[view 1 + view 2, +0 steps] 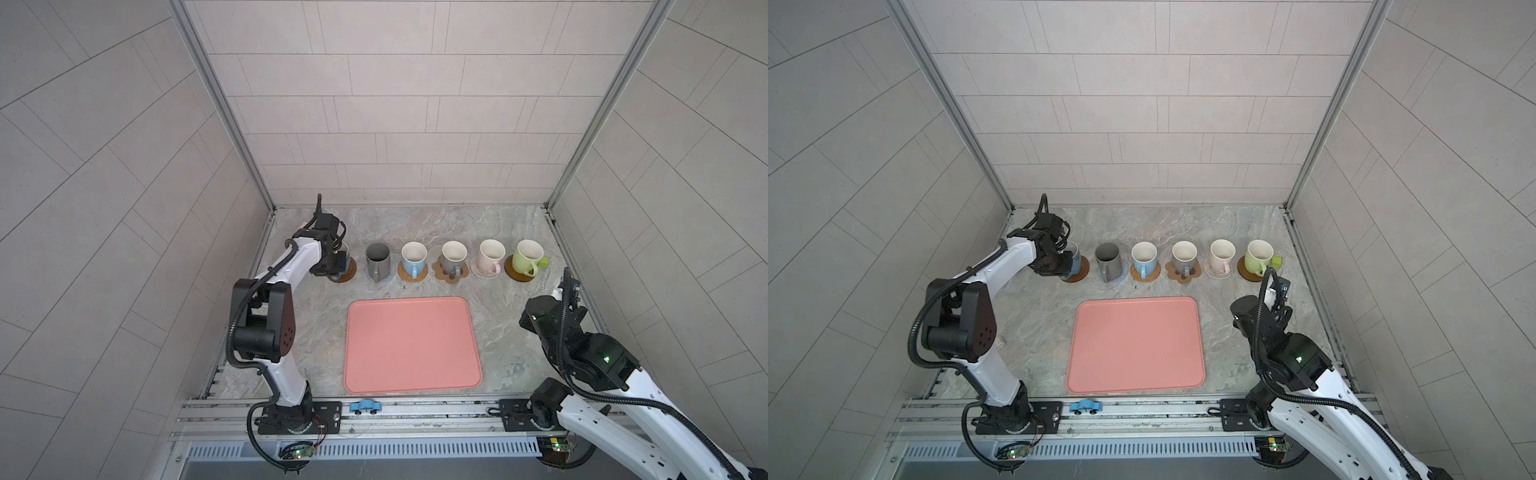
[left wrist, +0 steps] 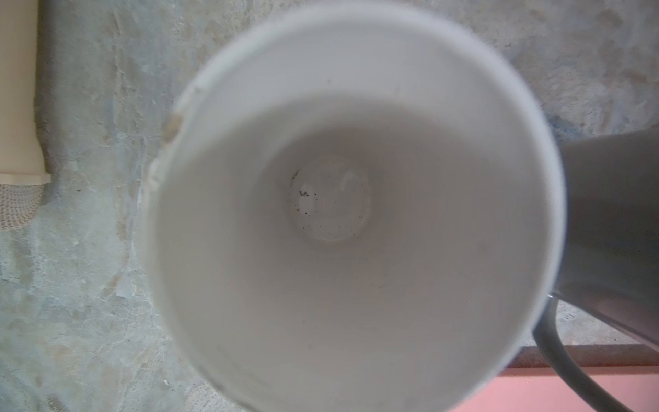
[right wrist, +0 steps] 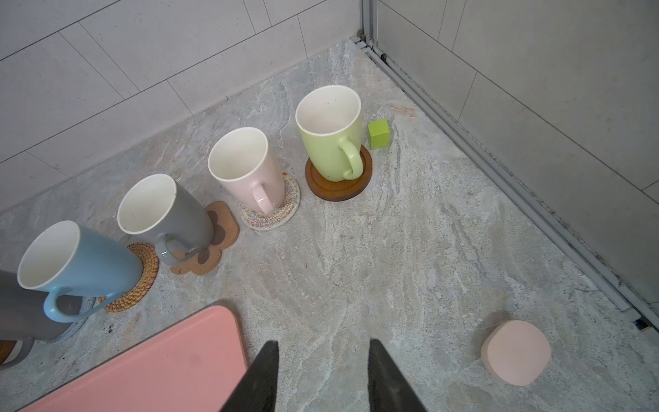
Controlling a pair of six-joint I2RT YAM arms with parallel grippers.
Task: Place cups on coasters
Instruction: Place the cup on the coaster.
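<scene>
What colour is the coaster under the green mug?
Dark brown wooden disc under the green mug; clearest in the right wrist view.

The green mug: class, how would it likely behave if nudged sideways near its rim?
The green mug is tall and narrows toward its base, so a high nudge would probably tip it. The lipped wooden coaster under it may catch its foot. Its glazed wall looks smooth, likely slippery; the handle seems the surer hold.

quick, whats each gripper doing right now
left gripper: closed, apparently gripping the pale cup; its fingers are hidden.
right gripper: open, holding nothing.
</scene>
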